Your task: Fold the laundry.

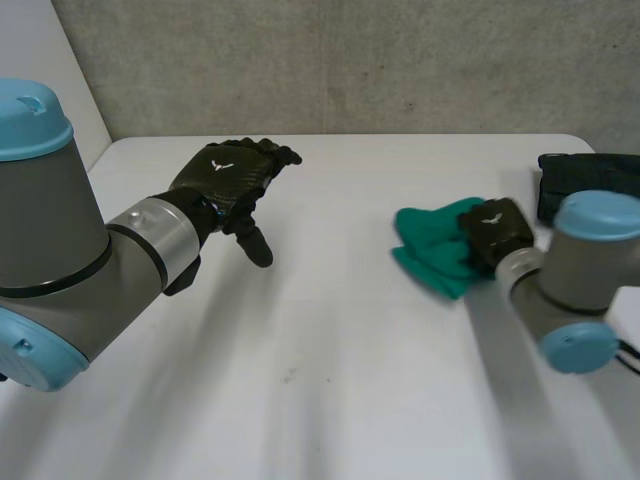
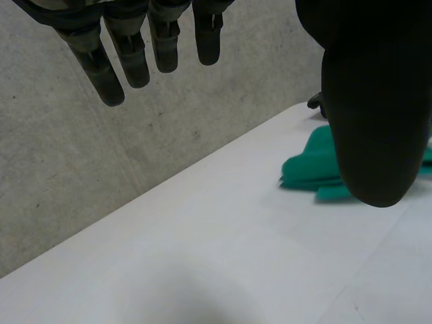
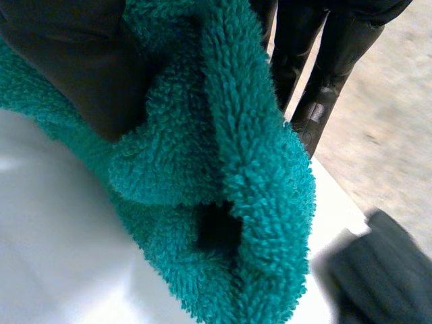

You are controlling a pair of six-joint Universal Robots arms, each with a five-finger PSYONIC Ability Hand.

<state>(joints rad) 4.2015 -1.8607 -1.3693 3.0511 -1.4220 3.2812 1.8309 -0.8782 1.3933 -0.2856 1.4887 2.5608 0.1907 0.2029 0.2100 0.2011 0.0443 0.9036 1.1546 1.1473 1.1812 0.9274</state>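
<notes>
1. I see my left hand (image 1: 228, 178) hovering over the left of the bench (image 1: 330, 360), fingers relaxed and holding nothing.
2. My right hand (image 1: 497, 232) pinches the bunched green towel (image 1: 432, 245) between thumb and fingers, on the bench's right side.
3. A dark cloth (image 1: 590, 180) lies just beyond, at the far right.

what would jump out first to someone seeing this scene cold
The bright teal towel stands out, bunched on the white table at the robot's right, a fold of it pinched by the right hand between thumb and fingers. The left hand hovers open over the table's left side, holding nothing. A dark cloth lies at the far right edge, beyond the towel.
</notes>
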